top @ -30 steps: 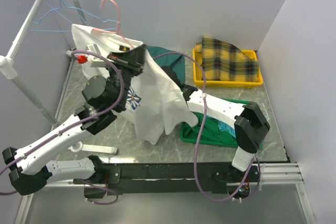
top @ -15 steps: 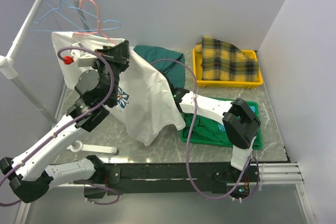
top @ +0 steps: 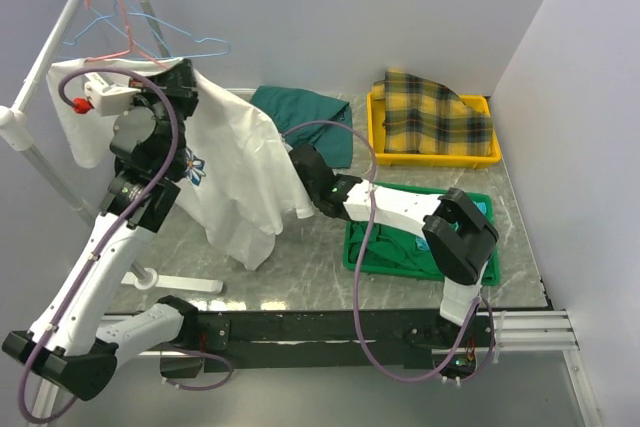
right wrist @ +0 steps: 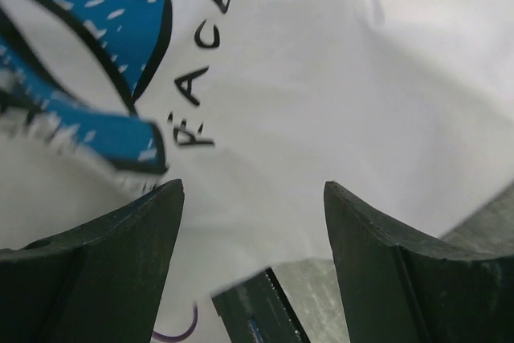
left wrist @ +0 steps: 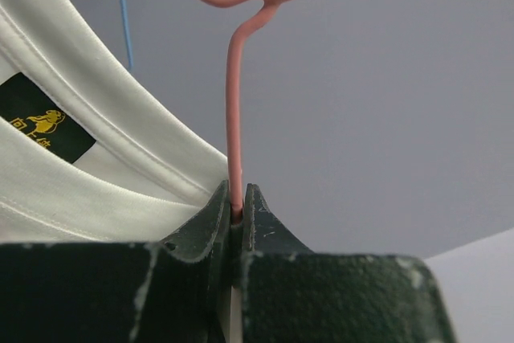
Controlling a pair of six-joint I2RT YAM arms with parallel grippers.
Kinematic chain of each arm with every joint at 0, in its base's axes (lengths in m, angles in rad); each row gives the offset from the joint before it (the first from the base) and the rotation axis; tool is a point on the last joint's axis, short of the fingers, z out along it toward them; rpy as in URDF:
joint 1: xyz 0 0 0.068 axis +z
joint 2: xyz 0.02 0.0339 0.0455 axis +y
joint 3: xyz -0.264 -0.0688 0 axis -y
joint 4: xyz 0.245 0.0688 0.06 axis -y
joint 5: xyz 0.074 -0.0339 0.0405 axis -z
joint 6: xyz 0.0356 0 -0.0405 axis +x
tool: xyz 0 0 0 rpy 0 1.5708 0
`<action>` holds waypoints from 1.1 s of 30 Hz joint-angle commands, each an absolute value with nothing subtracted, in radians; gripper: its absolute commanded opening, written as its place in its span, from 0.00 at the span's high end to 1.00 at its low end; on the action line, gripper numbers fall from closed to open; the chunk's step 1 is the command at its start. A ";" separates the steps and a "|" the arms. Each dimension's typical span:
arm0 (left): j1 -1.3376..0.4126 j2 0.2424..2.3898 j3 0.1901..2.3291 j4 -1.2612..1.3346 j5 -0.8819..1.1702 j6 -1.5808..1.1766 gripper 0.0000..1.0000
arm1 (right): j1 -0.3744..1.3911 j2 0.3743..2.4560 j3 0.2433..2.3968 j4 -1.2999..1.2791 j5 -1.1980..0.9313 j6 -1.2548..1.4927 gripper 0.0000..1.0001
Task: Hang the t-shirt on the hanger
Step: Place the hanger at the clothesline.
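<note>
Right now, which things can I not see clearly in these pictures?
- Left wrist view: the hook top of the thin pink wire hanger is cut off by the upper edge.
- Top view: the ends of the hanger's arms are covered by the white flower-print t-shirt.
- Top view: whether the hook sits on the grey metal rail is too small to judge.
- Right wrist view: the blue flower print is cut off by the left edge and partly blurred.

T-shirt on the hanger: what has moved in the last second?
The left gripper, shut on the hanger, carried it and the t-shirt left toward the rail. The right gripper moved down a little, open, holding nothing. The yellow plaid cloth and dark green garment stayed put.
</note>
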State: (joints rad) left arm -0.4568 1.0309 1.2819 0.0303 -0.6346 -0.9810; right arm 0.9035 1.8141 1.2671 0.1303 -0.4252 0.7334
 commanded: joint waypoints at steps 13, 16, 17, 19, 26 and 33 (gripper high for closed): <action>-0.180 1.022 1.332 0.025 -0.388 -1.153 0.99 | 0.911 1.715 1.256 0.120 -0.376 0.687 0.22; -0.135 1.012 1.305 0.031 -0.367 -1.175 0.99 | 0.910 1.713 1.252 0.120 -0.371 0.686 0.22; -0.117 1.012 1.301 0.031 -0.362 -1.178 0.99 | 0.911 1.713 1.249 0.120 -0.371 0.686 0.22; -0.098 1.011 1.289 0.031 -0.344 -1.192 0.99 | 0.910 1.715 1.247 0.118 -0.371 0.684 0.22; -0.034 0.997 1.247 0.032 -0.304 -1.232 0.99 | 0.910 1.713 1.244 0.112 -0.359 0.681 0.22; -0.028 0.979 1.212 0.049 -0.285 -1.252 0.99 | 0.910 1.678 1.215 0.101 -0.324 0.667 0.22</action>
